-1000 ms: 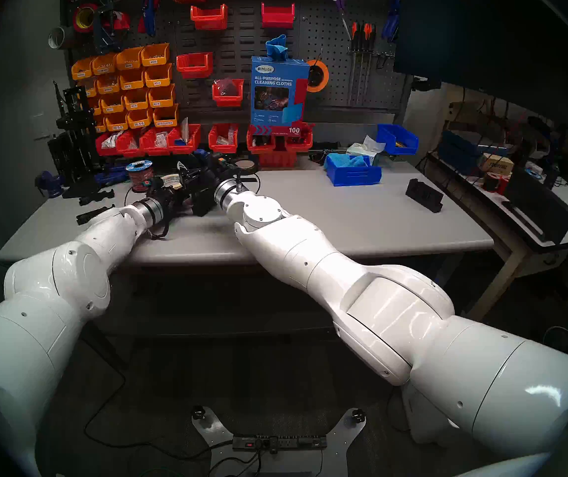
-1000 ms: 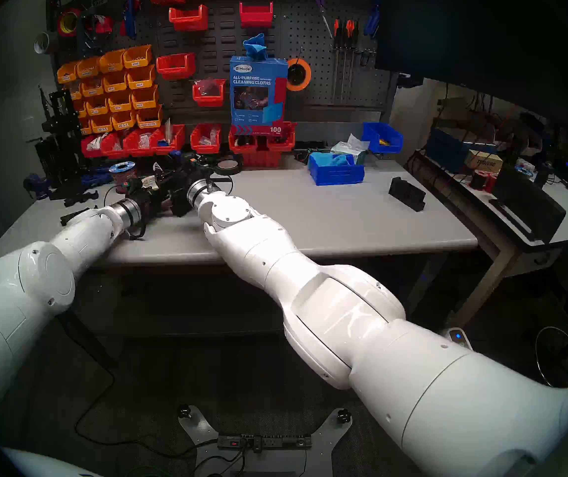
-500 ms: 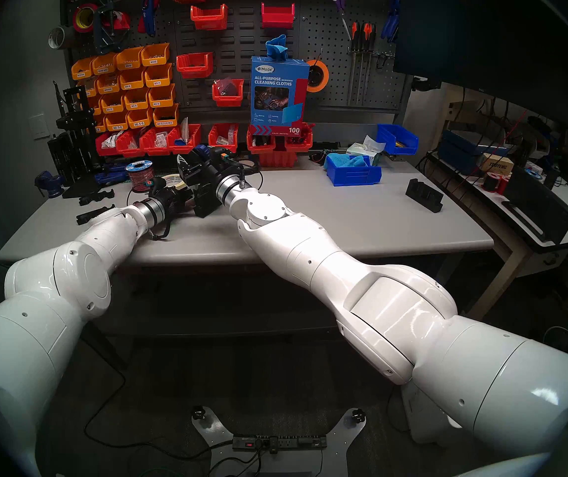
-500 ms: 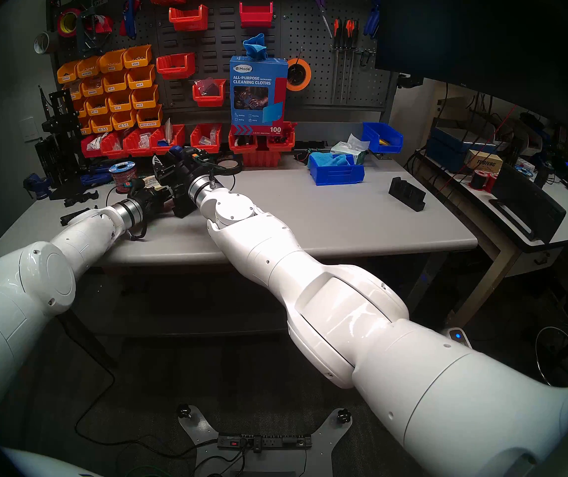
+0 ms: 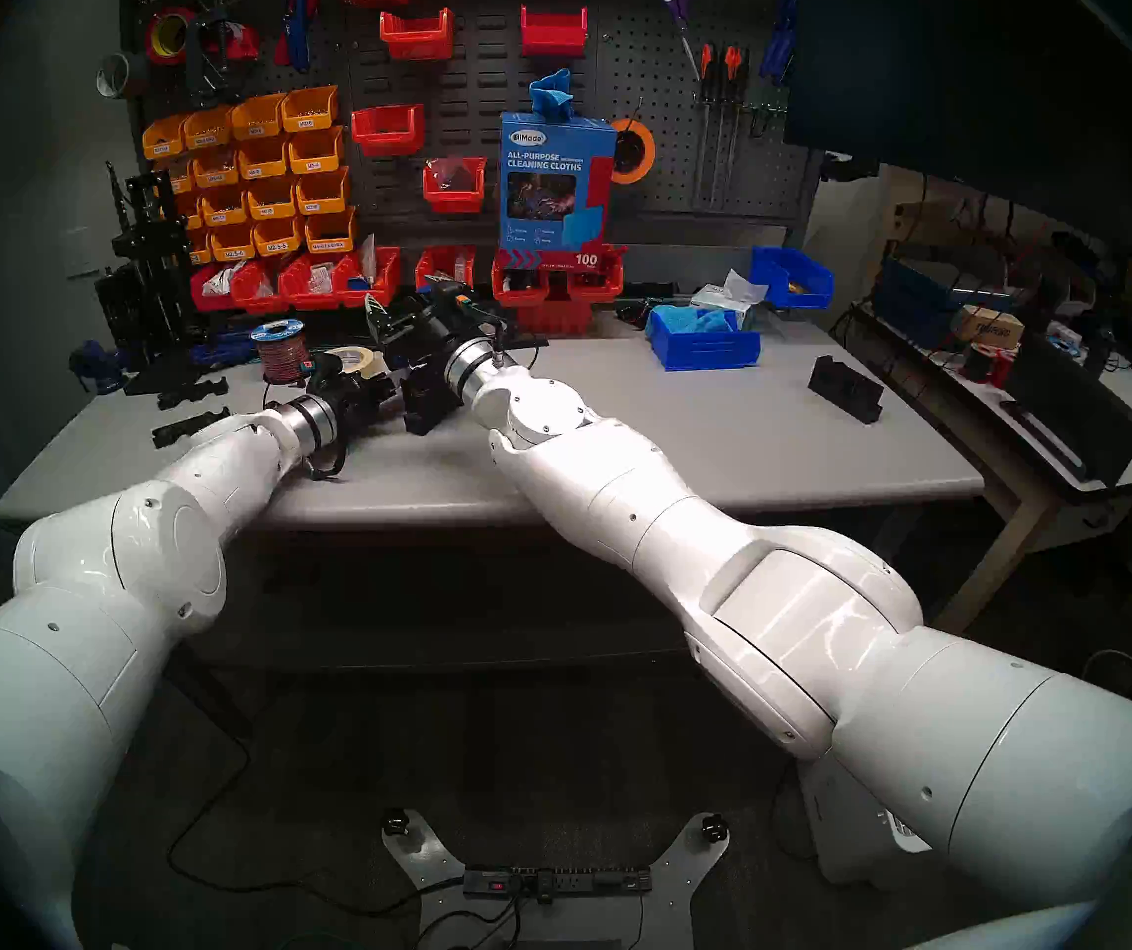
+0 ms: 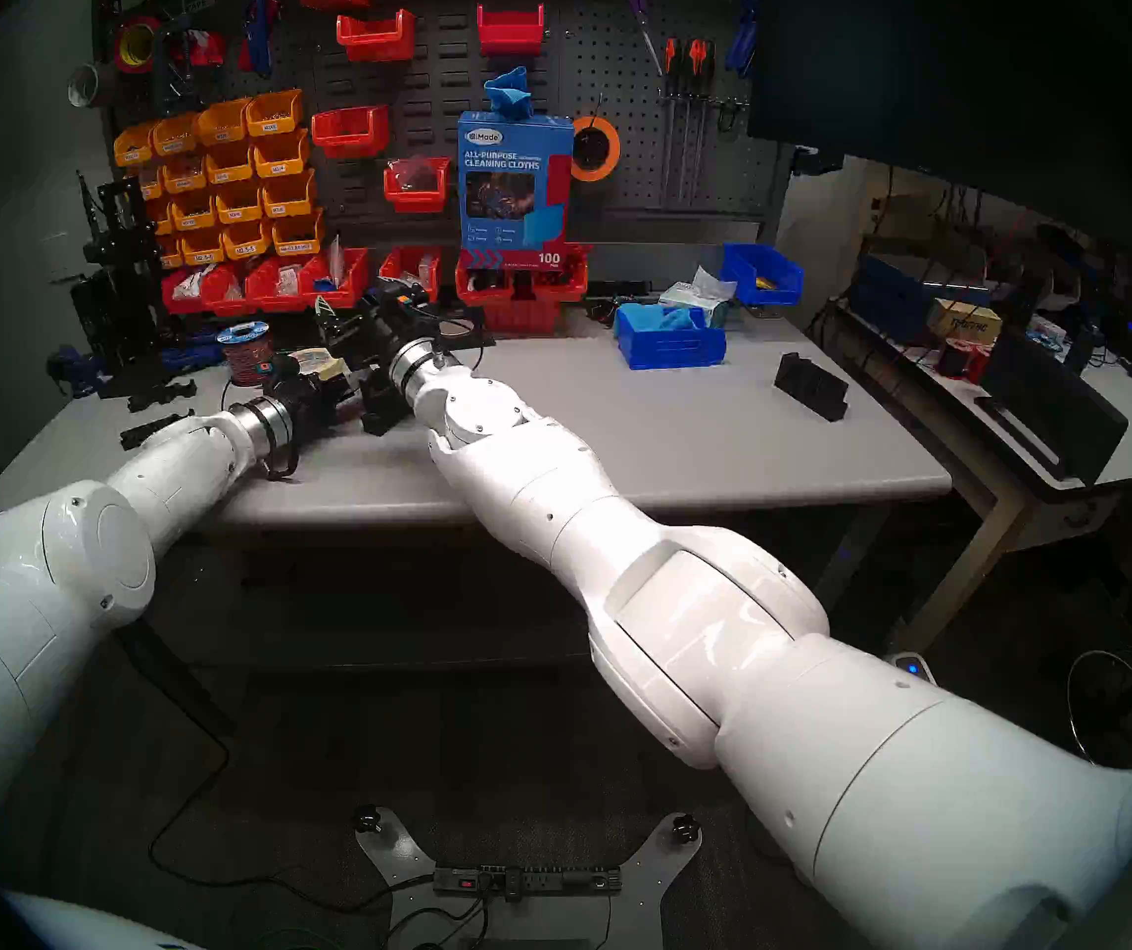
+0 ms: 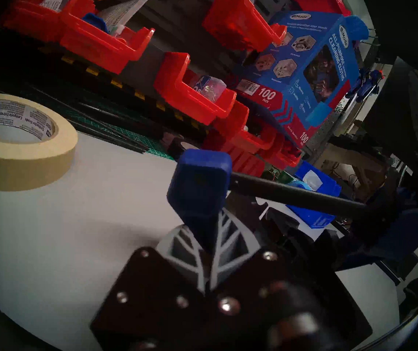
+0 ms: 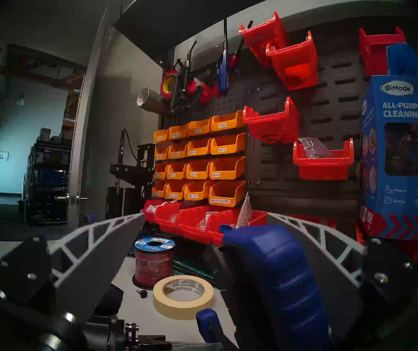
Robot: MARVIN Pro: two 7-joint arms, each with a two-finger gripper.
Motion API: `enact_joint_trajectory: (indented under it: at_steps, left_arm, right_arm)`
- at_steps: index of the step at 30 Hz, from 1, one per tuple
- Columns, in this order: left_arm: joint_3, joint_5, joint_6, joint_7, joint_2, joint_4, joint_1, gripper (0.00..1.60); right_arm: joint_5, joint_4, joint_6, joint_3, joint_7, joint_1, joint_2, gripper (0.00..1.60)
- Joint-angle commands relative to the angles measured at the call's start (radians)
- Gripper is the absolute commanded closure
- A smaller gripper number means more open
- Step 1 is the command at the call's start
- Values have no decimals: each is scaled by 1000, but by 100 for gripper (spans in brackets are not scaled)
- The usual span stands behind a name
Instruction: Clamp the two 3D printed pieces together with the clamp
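the blue plastic bin (image 5: 704,344) at centre right of the head view holds a crumpled blue cloth, and a second blue bin (image 5: 791,277) stands behind it. the row of red plastic bins (image 5: 303,280) along the back of the grey table (image 5: 652,441) holds small bagged parts; the yellow labelled bins (image 5: 262,174) above are too small to read into.

in the left wrist view, the left gripper (image 7: 209,256) has its grey ribbed fingers (image 7: 185,251) pressed together on the stem of the blue fixed jaw of the blue-and-black bar clamp (image 7: 200,183), whose thin black bar runs off to the right edge. in the right wrist view, the right gripper (image 8: 203,231) is spread wide, its right finger (image 8: 324,244) close against the clamp's blue ribbed body; whether they touch is unclear.

the black blocky 3d printed pieces (image 5: 426,400) sit at the left end of the table in the head view, left of the left gripper. a cream roll of masking tape (image 8: 184,296) lies flat on the table.
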Motion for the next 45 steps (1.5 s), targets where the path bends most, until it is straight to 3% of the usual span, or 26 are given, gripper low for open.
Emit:
enact_joint_trajectory:
  at_steps: [1,34,37,45]
  left_arm:
    - [-1,-5,2,-46,-19,-4,-6,160]
    - [10,-16,18,-78,-16,-14,0,160]
    - [11,-17,20,-82,-16,-15,1,160]
    - [12,-21,26,-95,-15,-17,3,160]
  right_arm:
    - [-1,-58,-28,12,-1,24,6,3]
    - [-4,-97,-20,46,-34,-108,94,11]
    - [-5,-104,-22,49,-43,-117,101,19]
    - [-9,-127,-25,50,-63,-139,114,16]
